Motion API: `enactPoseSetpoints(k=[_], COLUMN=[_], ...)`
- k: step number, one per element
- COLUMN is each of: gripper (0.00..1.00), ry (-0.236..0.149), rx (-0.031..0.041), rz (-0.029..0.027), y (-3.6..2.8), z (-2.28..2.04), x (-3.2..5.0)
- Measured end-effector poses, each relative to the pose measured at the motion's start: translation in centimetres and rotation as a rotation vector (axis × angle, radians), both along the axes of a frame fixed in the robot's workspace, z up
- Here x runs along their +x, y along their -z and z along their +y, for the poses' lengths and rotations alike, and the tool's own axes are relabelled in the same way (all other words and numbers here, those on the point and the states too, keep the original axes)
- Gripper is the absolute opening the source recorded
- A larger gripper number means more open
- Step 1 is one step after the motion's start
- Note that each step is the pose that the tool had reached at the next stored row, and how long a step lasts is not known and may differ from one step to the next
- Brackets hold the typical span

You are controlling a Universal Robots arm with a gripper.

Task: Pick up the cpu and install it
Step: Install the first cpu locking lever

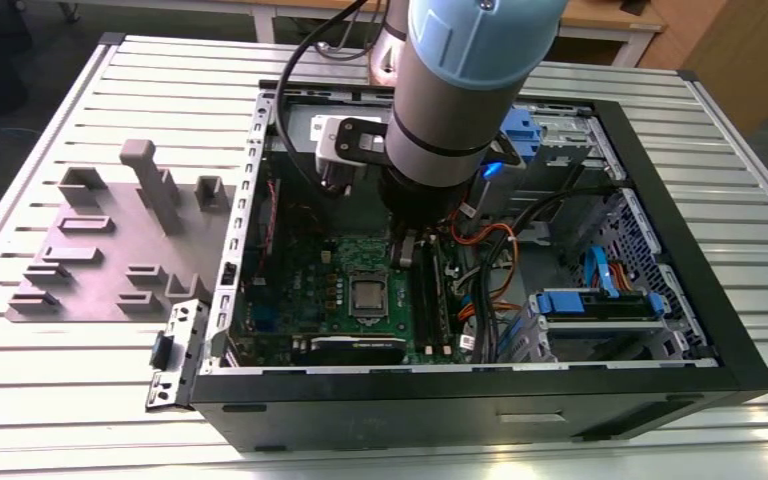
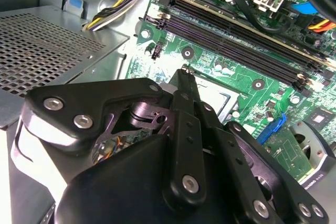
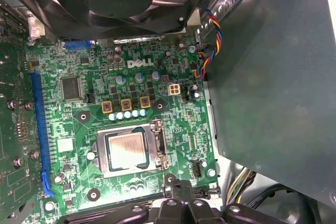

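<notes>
The cpu [image 3: 126, 149] already lies flat inside the silvery socket frame [image 3: 157, 150] on the green motherboard [image 3: 173, 114], seen in the first wrist view; in the exterior view it sits mid-board within the open computer case [image 1: 704, 290], which stands on the slatted tabletop [image 1: 117, 400] toward its right edge as that view shows it. Judging from this, the placing looks done, though whether the chip is fully seated or the frame latched cannot be told. The arm [image 1: 464, 90] reaches steeply down into the case, its wrist upright over the board. The pincer [image 2: 184, 74] hangs just beside the socket with its fingertips drawn together, holding nothing, its tip poised close above the board near the frame's edge
</notes>
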State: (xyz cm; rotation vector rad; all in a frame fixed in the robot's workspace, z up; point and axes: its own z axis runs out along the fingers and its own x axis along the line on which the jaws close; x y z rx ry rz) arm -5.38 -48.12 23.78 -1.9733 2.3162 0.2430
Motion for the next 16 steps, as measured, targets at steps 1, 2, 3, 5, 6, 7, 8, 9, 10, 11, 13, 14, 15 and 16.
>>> enactPoseSetpoints(k=[1, 2, 3, 5, 6, 7, 8, 9, 10, 11, 13, 14, 15, 16], gripper=[0.11, 0.11, 0.11, 0.11, 0.11, 0.11, 0.11, 0.11, 0.11, 0.11, 0.11, 0.11, 0.11, 0.11], ry=[-0.004, -0.012, -0.019, -0.031, -0.035, -0.039, -0.041, -0.042, -0.044, -0.047, -0.054, -0.056, -0.059, -0.061], rx=[-0.0001, -0.0004, -0.0005, -0.0008, -0.0008, -0.0009, -0.0009, -0.0008, -0.0009, -0.0006, -0.0008, -0.0010, -0.0009, -0.0009], rz=[0.0000, -0.0001, -0.0001, 0.0000, 0.0000, 0.0000, 0.0000, 0.0000, 0.0001, 0.0000, 0.0000, 0.0001, 0.0000, 0.0000], y=[0.00, 0.01, 0.02, 0.03, 0.03, 0.03, 0.03, 0.04, 0.04, 0.08, 0.17, 0.20, 0.26, 0.29], z=[0.00, 0.00, -0.02, -0.10, -0.17, -0.24, -0.27, -0.29, -0.31, -0.30, -0.32, -0.34, -0.35, -0.37], x=[-0.01, -0.02, -0.03, -0.04, -0.05, -0.05, -0.06, -0.06, -0.06, -0.05, -0.05, -0.05, -0.05, -0.05])
